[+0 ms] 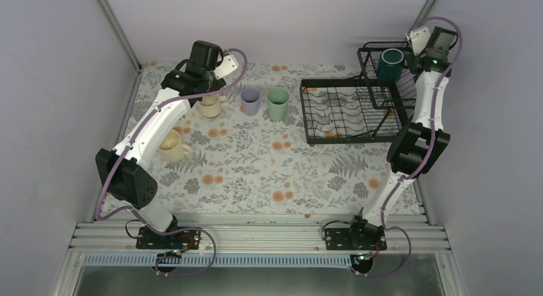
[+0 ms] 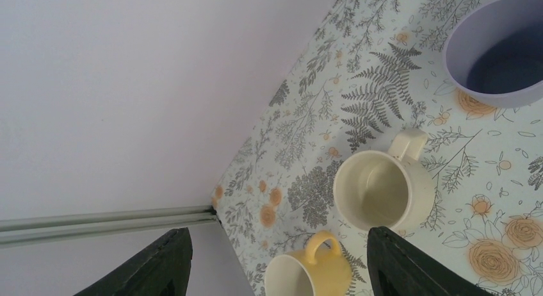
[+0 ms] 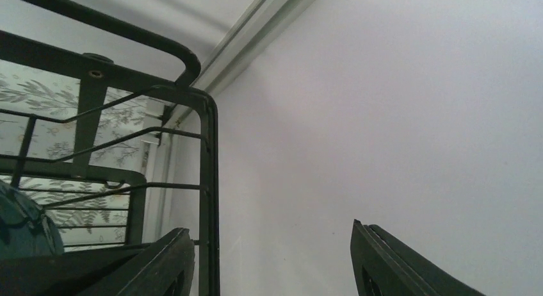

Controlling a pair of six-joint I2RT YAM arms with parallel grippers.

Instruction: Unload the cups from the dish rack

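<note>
Up in the dish rack's [image 1: 349, 139] raised basket, from overhead, the dark green mug [image 1: 389, 64] stands upright, the right arm [image 1: 428, 97] just beside it, the left arm [image 1: 153, 123] well apart from the rack. Left wrist: the left gripper [image 2: 278, 238] gapes wide, empty, over a cream mug [image 2: 378, 190]. Right wrist: the right gripper [image 3: 270, 235] is spread wide, holding nothing; the mug [image 3: 22, 229] sits outside the gap, past one finger, behind the rack's wire.

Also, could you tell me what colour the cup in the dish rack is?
The cup is dark green, clearest in the top external view.
</note>
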